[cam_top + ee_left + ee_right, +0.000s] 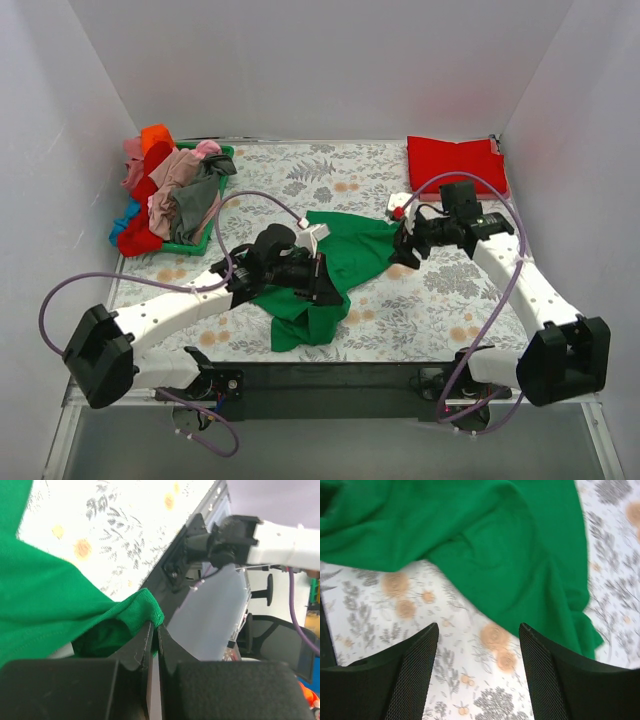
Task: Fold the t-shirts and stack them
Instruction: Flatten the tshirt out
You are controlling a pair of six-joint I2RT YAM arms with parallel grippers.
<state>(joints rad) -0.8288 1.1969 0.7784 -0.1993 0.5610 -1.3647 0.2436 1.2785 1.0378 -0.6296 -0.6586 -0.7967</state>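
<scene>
Left gripper [154,630] is clenched on a hemmed edge of the green t-shirt [45,610]. The fabric is pinched between the two fingers and the hem bunches up right at the tips.

Right gripper [479,645] is released, jaws wide apart with nothing between them. It hovers over the floral cloth [440,290], just beside the green shirt's right edge and not touching it. The right wrist view is slightly blurred.

The green t-shirt sits mid-table on the floral cloth, crumpled and unfolded. One lobe reaches toward the right gripper and another trails toward the near edge. The left arm lies across its left part.

Red t-shirt [455,162] lies folded flat at the far right corner of the cloth, well apart from both grippers.

Green basket [190,246] is at the far left and holds a heaped pile of t-shirts [165,190] in orange, pink, red, grey and blue. Some spill over the rim.
</scene>
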